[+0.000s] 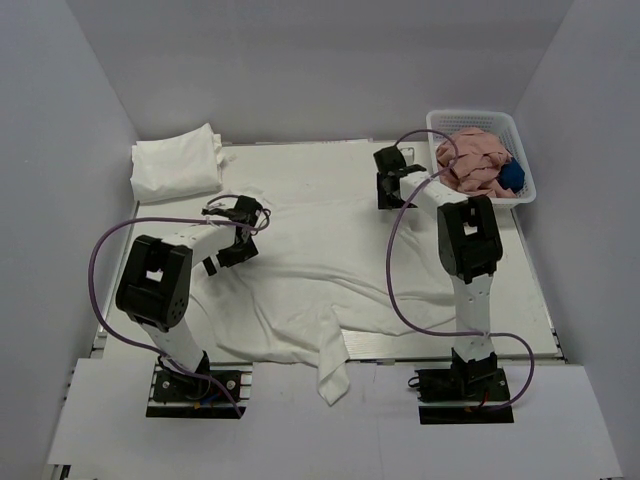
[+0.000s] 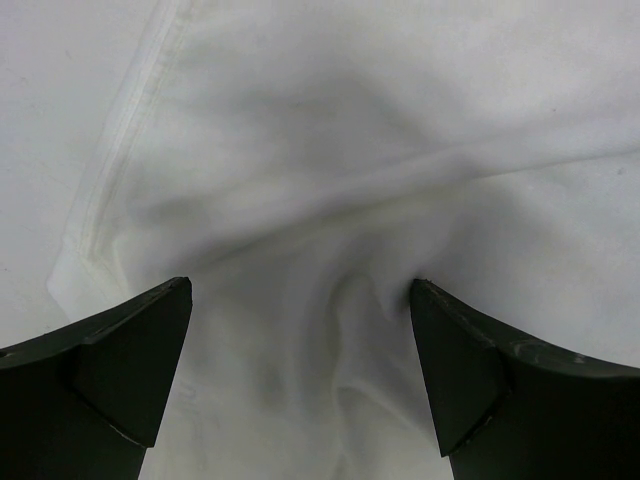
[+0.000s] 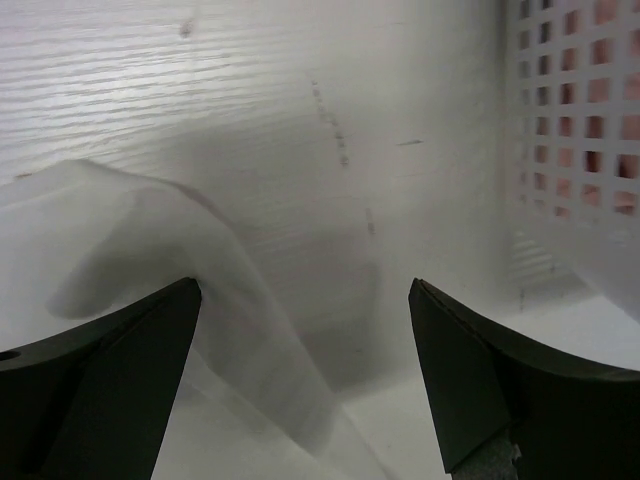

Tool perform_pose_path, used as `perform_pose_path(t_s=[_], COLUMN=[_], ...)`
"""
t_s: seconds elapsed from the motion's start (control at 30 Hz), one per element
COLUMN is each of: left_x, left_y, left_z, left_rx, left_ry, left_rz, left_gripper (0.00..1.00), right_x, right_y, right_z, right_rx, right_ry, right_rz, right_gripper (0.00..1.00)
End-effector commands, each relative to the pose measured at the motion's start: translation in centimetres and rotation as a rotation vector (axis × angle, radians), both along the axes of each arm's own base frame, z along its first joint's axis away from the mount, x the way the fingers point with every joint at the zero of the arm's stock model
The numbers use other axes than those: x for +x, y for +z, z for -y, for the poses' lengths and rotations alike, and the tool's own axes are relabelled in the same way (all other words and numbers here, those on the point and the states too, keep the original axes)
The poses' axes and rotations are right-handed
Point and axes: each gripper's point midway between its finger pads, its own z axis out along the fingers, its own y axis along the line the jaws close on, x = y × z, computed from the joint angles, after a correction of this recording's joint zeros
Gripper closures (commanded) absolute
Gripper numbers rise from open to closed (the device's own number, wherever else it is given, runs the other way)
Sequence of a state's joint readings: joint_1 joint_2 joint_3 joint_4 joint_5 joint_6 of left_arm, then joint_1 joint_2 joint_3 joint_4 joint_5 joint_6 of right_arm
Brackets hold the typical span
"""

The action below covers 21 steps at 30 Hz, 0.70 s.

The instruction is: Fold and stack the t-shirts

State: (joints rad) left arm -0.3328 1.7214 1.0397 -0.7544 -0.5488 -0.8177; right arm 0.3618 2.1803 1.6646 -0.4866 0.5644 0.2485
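**Floppy shirt to fold**

A white t-shirt (image 1: 330, 270) lies spread in the middle, and a folded t-shirt (image 1: 178, 165) sits at the upper left. The left claw (image 2: 300, 290) and right claw (image 3: 305, 290) are wide open and empty. The shirt looks light and floppy, so pinch an edge

Even, soft overhead light; faint shadows under arms on bench (image 1: 300, 160); wrist views dimmer, near foreground blurred.
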Motion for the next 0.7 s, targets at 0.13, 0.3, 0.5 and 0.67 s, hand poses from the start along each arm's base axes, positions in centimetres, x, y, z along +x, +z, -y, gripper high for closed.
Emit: perform_pose_path(t_s=[0.13, 0.3, 0.5, 0.67], left_x=[-2.8, -2.8, -2.1, -1.6], left_y=[-1.3, -1.3, -1.0, -0.8], left_z=[-3.2, -3.2, -2.9, -2.6], left_rx=[0.119, 0.119, 0.104, 0.088], left_ry=[0.052, 0.052, 0.036, 0.028], left_rz=[-0.135, -0.135, -0.113, -0.095], left_gripper=[0.00, 0.00, 0.00, 0.00], right_x=[0.7, 1.4, 1.1, 1.3], right_y=[5.5, 5.7, 5.5, 5.5], right_z=[6.6, 3.9, -4.5, -7.1], right_rx=[-0.235, -0.118, 0.132, 0.177], right_ry=[-0.186, -0.055, 0.306, 0.370], right_rz=[0.100, 0.078, 0.060, 0.076], right_gripper=[0.10, 0.10, 0.10, 0.10])
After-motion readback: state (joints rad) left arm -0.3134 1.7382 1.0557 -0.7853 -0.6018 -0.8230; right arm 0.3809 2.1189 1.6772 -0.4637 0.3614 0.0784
